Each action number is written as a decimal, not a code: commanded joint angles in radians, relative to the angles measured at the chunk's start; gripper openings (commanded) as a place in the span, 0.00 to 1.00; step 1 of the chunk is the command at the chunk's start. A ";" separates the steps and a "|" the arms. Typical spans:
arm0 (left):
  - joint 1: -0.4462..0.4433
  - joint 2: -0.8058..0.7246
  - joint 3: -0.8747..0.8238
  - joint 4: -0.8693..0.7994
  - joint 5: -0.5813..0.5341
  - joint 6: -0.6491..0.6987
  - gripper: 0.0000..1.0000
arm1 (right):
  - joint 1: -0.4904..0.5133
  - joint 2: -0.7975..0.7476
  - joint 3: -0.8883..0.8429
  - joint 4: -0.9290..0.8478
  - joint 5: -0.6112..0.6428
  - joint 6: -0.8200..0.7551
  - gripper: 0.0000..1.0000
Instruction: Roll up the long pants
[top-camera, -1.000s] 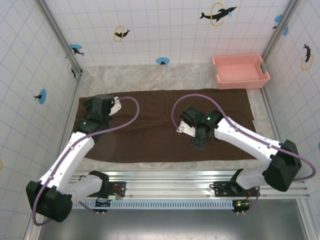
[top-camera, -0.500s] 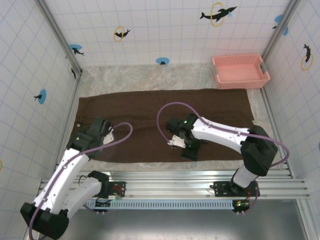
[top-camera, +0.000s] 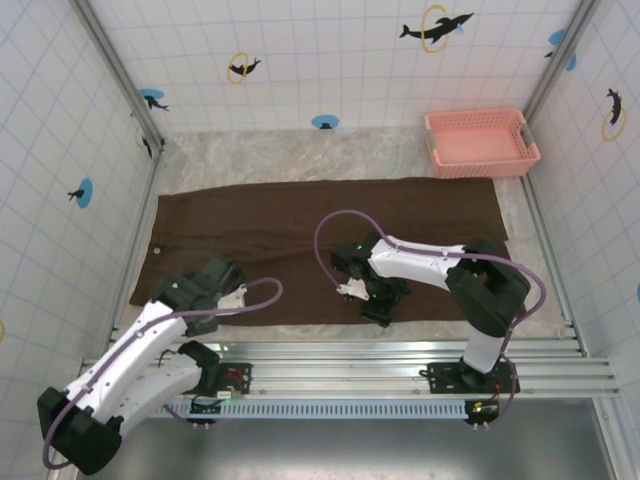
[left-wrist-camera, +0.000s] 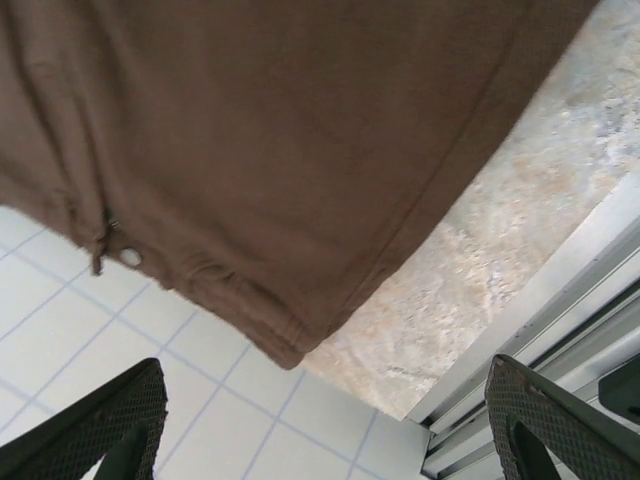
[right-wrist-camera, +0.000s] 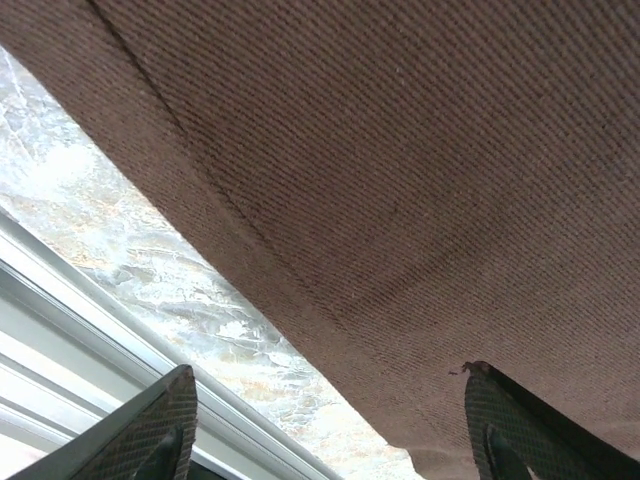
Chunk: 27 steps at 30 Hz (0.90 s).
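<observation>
**Figure. Both tools brought back to the near edge of the garment.** The long pants (top-camera: 330, 215) lie flat and fully unrolled on the worktop (top-camera: 300, 155). They run crosswise beneath both arms, with the waist end under and just beyond the left tool (top-camera: 215, 290).

A second earlier the left tool hung over the far part of the waist end and the right tool (top-camera: 378, 298) over the middle of the cloth. Both have since drawn back toward the arm bases. The garment itself has not shifted or creased.

Left wrist view: the left tool (left-wrist-camera: 322, 400) is spread wide with nothing between its fingers (left-wrist-camera: 100, 420). Ahead of it are the near waist corner of the pants (left-wrist-camera: 280, 150), a small pale button (left-wrist-camera: 129, 257) and bare worktop (left-wrist-camera: 500, 250).

Right wrist view: the right tool (right-wrist-camera: 330, 400) stands apart, unclosed, close over the near seam edge of the pants (right-wrist-camera: 400, 150). One of its fingers (right-wrist-camera: 520, 420) is over cloth. The other is toward the bare worktop (right-wrist-camera: 80, 220) and the metal rail.

The pink basket (top-camera: 478, 116) sits well beyond the right tool and is not involved.

Interpretation: rolling has not begun. The tools appear to be lining up along the near long edge for a first pinch, probably to fold or gather before rolling.
</observation>
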 joint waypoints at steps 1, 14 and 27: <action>-0.007 -0.013 -0.031 0.076 -0.021 0.004 0.85 | -0.003 0.034 0.004 -0.013 0.036 0.029 0.67; -0.006 0.139 -0.079 0.284 -0.007 0.108 0.86 | -0.015 0.166 0.025 -0.041 0.077 0.046 0.28; -0.006 0.149 -0.121 0.315 0.048 0.158 0.89 | -0.145 0.013 0.285 -0.140 -0.054 -0.018 0.08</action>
